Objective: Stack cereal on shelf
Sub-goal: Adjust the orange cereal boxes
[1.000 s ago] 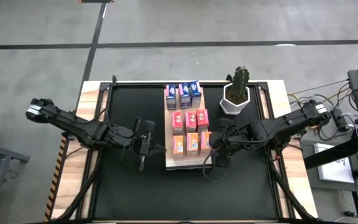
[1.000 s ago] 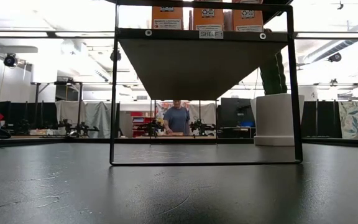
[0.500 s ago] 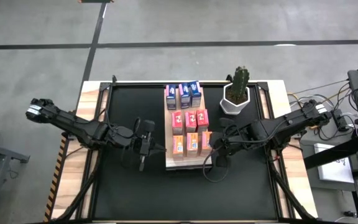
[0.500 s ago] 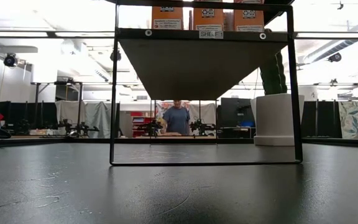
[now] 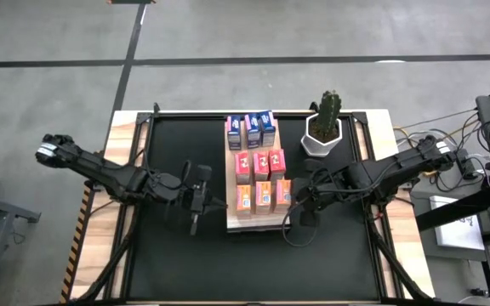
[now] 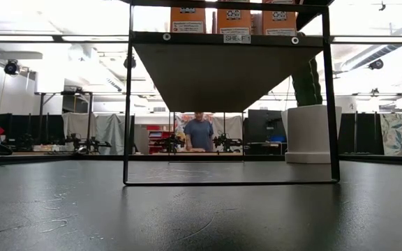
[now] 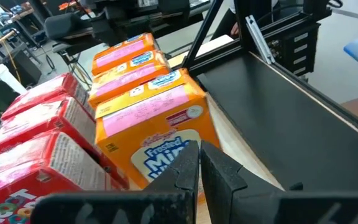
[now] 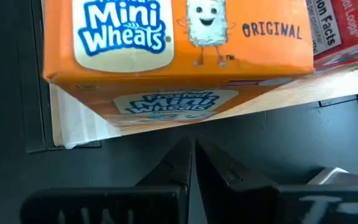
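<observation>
The shelf (image 5: 258, 223) is a light wood board on a black frame in the middle of the black mat. It carries a far row of blue cereal boxes (image 5: 250, 132), a middle row of pink-red ones (image 5: 259, 163) and a near row of orange ones (image 5: 262, 197). My left gripper (image 5: 219, 202) is shut, level at the shelf's left side, with its tips at the left orange box (image 7: 154, 118). My right gripper (image 5: 296, 206) is shut at the shelf's right side, a little off the right orange box (image 8: 179, 37) and over the mat. My left gripper's shut fingertips (image 7: 191, 155) stand level, from the table's left, right in front of the left orange box's side (image 7: 160, 149). I cannot tell whether they touch it.
A cactus in a white pot (image 5: 323, 127) stands on the mat right of the shelf's far end. In the low view the shelf's black frame legs (image 6: 127, 104) stand on the mat with open space under the board (image 6: 229, 70). A person (image 6: 199, 132) is in the room behind.
My right gripper has drawn back a little toward the table's right edge, away from the right orange box. That box now shows more fully on the shelf. The left arm has kept still.
</observation>
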You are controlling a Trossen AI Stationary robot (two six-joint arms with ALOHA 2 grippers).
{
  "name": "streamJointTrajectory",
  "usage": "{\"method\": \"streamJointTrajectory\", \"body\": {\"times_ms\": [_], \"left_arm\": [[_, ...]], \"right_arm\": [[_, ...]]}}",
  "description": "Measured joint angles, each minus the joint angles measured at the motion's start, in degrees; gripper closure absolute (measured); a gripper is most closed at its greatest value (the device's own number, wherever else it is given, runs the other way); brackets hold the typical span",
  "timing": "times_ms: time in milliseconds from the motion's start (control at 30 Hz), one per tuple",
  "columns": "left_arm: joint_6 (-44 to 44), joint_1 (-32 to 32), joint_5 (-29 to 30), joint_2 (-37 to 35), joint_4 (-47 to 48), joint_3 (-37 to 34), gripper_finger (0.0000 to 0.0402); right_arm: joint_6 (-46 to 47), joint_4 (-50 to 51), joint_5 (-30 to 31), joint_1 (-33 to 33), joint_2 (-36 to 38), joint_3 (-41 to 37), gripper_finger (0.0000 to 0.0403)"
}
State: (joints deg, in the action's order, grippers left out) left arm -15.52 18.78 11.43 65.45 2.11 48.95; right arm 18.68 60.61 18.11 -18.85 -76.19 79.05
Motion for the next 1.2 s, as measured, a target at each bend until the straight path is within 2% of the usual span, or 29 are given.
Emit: {"method": "streamJointTrajectory", "body": {"times_ms": [133, 400, 1200], "left_arm": [[0.5, 1.2, 0.0, 0.0, 0.0, 0.0, 0.0402], [1.3, 4.4, 0.0, 0.0, 0.0, 0.0, 0.0402], [1.0, 4.8, 0.0, 0.0, -2.1, 0.0, 0.0402]], "right_arm": [[-0.3, 0.8, 0.3, 0.0, 0.1, 0.0, 0.0390], [-4.9, 0.3, 6.0, 0.0, 0.1, 0.0, 0.0390], [-10.3, -3.7, 6.4, 0.0, 0.1, -0.1, 0.0390]]}}
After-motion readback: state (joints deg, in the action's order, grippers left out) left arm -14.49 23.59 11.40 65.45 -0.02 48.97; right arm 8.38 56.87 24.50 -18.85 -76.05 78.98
